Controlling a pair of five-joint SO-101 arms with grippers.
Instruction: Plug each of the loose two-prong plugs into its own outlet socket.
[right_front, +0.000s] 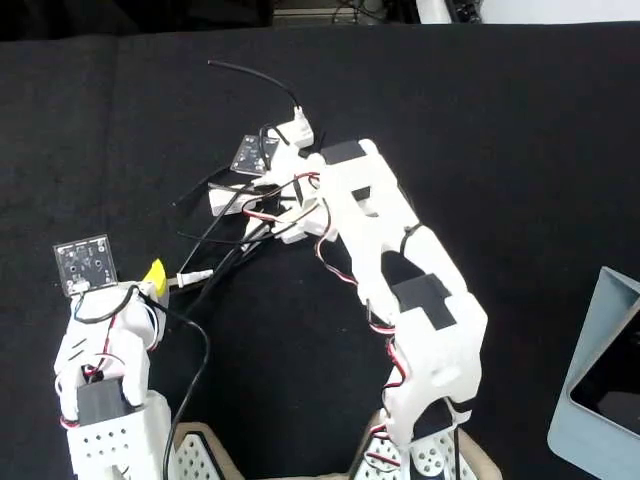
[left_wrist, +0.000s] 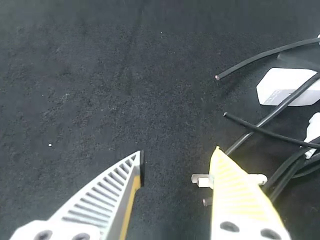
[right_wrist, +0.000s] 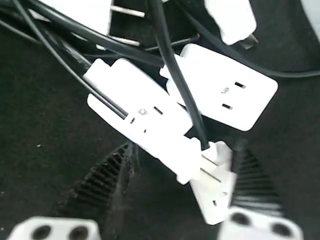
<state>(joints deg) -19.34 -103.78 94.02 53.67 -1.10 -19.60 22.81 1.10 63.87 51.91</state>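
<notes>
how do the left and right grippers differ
The left gripper has one white and one yellow finger; the right gripper has black ones. The left gripper is over bare cloth with a loose plug beside its yellow finger; the right gripper straddles a socket block. Both are open.

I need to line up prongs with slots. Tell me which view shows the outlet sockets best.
The right wrist view: two white outlet sockets lie face up among black cables, slots plain. The high view has them half hidden by the right arm; the left wrist view catches one white block, cut off, slots unseen.
</notes>
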